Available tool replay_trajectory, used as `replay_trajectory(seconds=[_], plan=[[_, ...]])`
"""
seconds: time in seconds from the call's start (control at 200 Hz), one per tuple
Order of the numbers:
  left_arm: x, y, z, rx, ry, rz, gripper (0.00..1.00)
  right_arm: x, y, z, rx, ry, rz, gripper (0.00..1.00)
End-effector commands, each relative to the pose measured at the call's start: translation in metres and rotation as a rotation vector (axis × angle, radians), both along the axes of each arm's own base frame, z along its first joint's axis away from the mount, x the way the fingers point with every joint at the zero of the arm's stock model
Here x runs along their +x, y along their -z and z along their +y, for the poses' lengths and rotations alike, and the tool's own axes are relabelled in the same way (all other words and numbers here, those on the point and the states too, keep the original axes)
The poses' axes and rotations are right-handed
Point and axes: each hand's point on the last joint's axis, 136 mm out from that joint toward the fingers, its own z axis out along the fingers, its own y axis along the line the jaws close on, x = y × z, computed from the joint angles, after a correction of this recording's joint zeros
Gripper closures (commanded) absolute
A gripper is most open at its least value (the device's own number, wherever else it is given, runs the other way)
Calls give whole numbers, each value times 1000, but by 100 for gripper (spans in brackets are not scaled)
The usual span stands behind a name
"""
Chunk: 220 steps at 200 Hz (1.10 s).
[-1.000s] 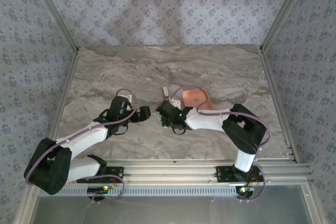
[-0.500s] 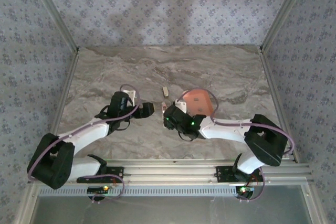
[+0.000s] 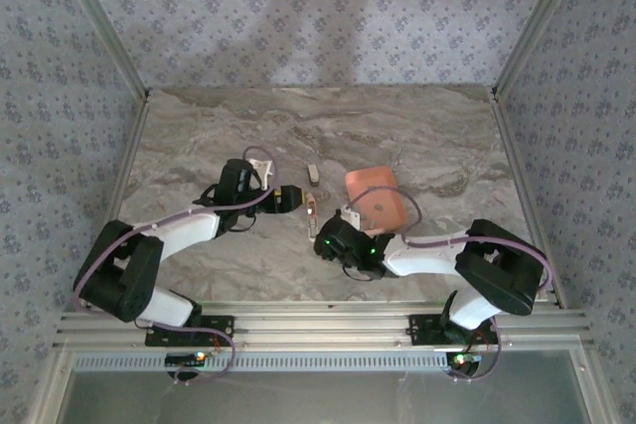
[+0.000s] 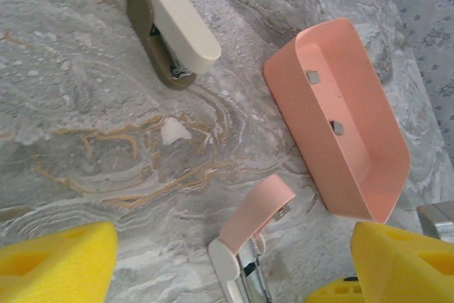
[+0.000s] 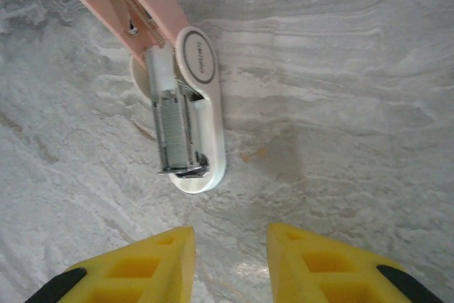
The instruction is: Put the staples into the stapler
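Two robot arms meet at the middle of a marbled grey counter [image 3: 199, 136], the stapler-loading job apparently in its closing stage. A salmon-pink tray [image 4: 355, 90] sits on the right arm's side of centre, two small grey squares on its floor that are too small to identify. Just beyond the work, a second, cream-coloured stapler [image 4: 181, 30] lies closed on the counter, well apart from both arms. The left gripper [image 3: 288, 198] hovers above the scene with its jaws spread wide, holding nothing. The right gripper [image 5: 230, 235] hangs close over the counter just short of the stapler's front end, its jaws parted by a narrow gap and empty. Between the two grippers lies the stapler [image 5: 202, 104], white base flat on the counter and pink lid swung up and back on its hinge. In the exposed metal rail sits a ribbed grey strip that reads as the staples [image 5: 175, 133], lying straight along the channel. With both grippers free, the loading itself looks done and what seems to remain is closing the stapler. That calls for one gripper to press the raised pink lid down over the rail while the base is kept from sliding, without knocking the strip out of line.
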Motion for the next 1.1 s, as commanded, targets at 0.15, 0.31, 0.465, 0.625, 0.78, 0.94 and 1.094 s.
replay_trajectory(seconds=[0.15,0.31,0.465,0.625,0.78,0.94,1.094], plan=[[11,-20,-31,-41,131,-73,25,4,-7,17,161,-18,9,68],[14,-13,-46,-12,181,-76,29,6,-4,15,185,-15,27,68],[19,-6,-60,6,231,-107,30,5,3,13,193,-21,59,69],[19,0,-76,5,293,-115,33,7,8,13,214,-17,76,70],[17,3,-80,-11,320,-117,34,8,12,14,223,-22,93,71],[11,5,-83,-27,356,-105,34,7,15,15,224,-20,101,72],[8,7,-83,-36,369,-96,35,6,20,14,219,-16,116,72]])
